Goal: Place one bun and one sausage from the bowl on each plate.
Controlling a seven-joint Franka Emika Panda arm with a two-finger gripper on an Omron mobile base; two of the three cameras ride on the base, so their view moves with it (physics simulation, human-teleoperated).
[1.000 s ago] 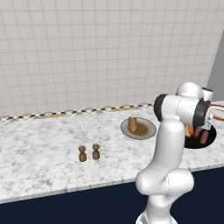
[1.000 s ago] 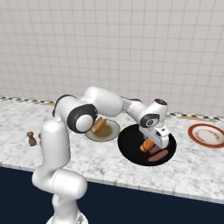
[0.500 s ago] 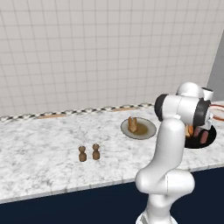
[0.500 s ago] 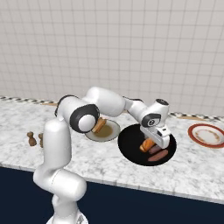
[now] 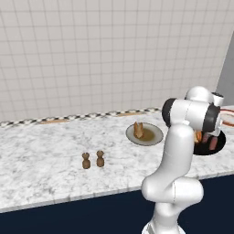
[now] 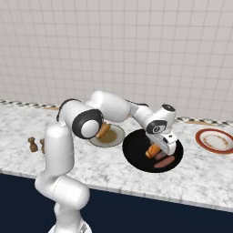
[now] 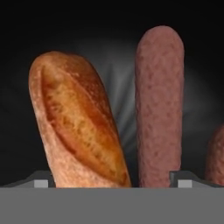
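Gripper (image 7: 111, 177) spread wide, low over black bowl (image 6: 136, 146); bun (image 7: 76, 120) and sausage (image 7: 159, 105) both between fingertips — risks grabbing both.

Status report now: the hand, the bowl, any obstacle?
Hand open, low over black bowl. Bun and sausage lie between its fingers. Nothing in the way.

Pale tiled wall (image 5: 91, 55), grey marble counter (image 5: 41, 155), dark blue cabinet front (image 6: 136, 214)
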